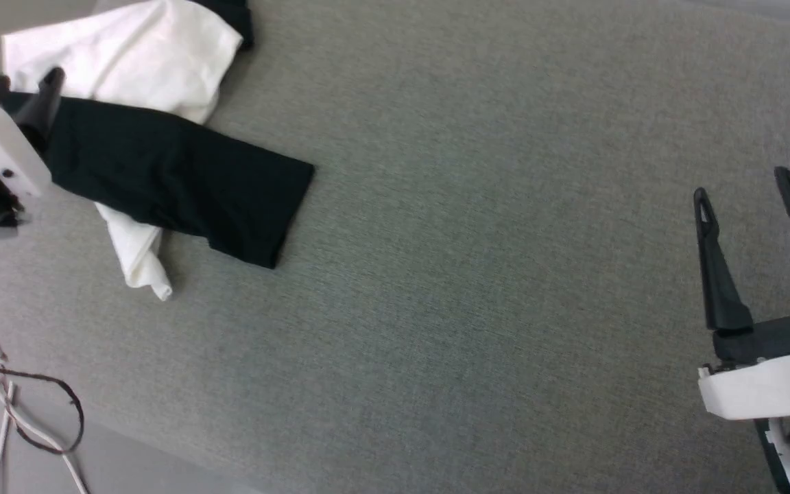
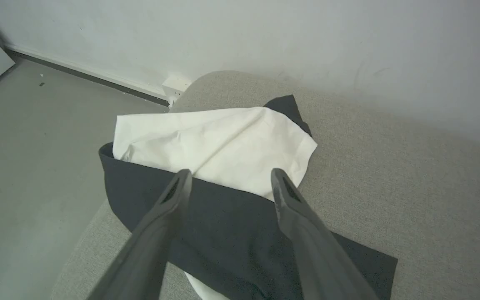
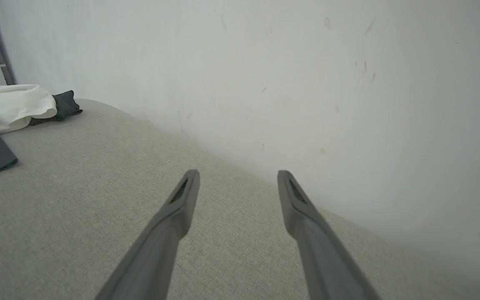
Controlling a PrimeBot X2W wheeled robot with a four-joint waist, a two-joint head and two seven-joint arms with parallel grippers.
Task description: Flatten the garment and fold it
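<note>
We've barely started: the shirt (image 1: 162,165) lies crumpled on the tabletop (image 1: 470,274), unflattened, unfolded; left jaws and right jaws spread, empty.

Big table (image 1: 477,288) covered in grey-beige woven fabric, rounded corner at the far end, long edge right up against the wall (image 2: 265,37). Wall plain off-white, matte, with a few small scuff marks (image 3: 365,66). Dark baseboard (image 2: 90,77) runs along its foot, small white box (image 2: 176,86) sitting at the baseboard just beside the table corner. Floor (image 2: 23,137) smooth grey, a couple of specks. Loose cables (image 1: 38,418) trail on the floor off the table's near edge. Light soft, even, no hard shadows.
</note>
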